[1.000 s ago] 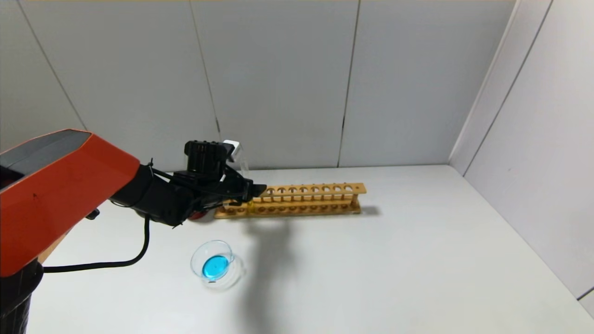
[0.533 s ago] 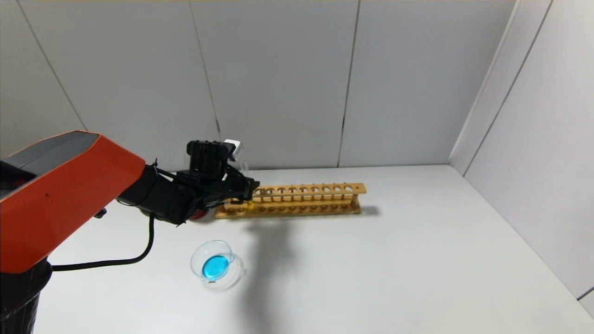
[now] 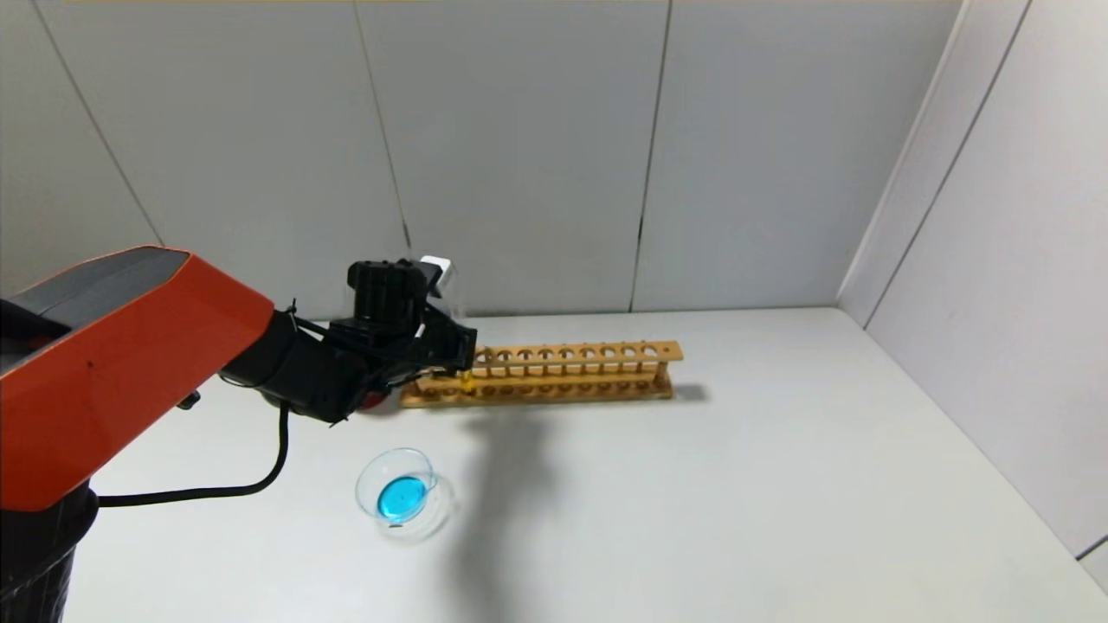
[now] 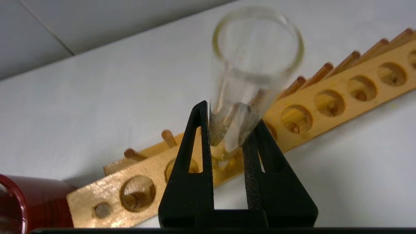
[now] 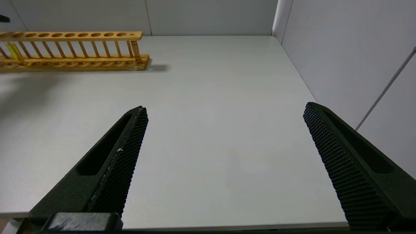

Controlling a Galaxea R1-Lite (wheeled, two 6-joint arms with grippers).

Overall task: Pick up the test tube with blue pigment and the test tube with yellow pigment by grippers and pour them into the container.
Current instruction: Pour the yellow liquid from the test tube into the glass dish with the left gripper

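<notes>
Clamped by the left gripper (image 4: 227,130), its black pointed fingers (image 4: 195,156) pressed against both sides: the slender clear glass test tube with yellow pigment (image 4: 247,81), upright in a hole near the left end of the long wooden test-tube rack (image 3: 554,374). Yellow liquid visible low in the tube between the rack's rails (image 3: 467,381). Open mouth of the tube above the fingertips, toward the wrist camera. Just left of the rack's left end, a dark red opaque cup (image 4: 22,204), mostly hidden behind the arm in the head view. Nearer on the white table (image 3: 736,502), in front of the left arm and well apart from the rack, the small round clear glass container (image 3: 402,495) with a pool of blue liquid on its bottom. Right gripper (image 5: 224,130) off to the right above the table's near edge, jaws spread wide with nothing between them. No blue tube discernible in the rack.
</notes>
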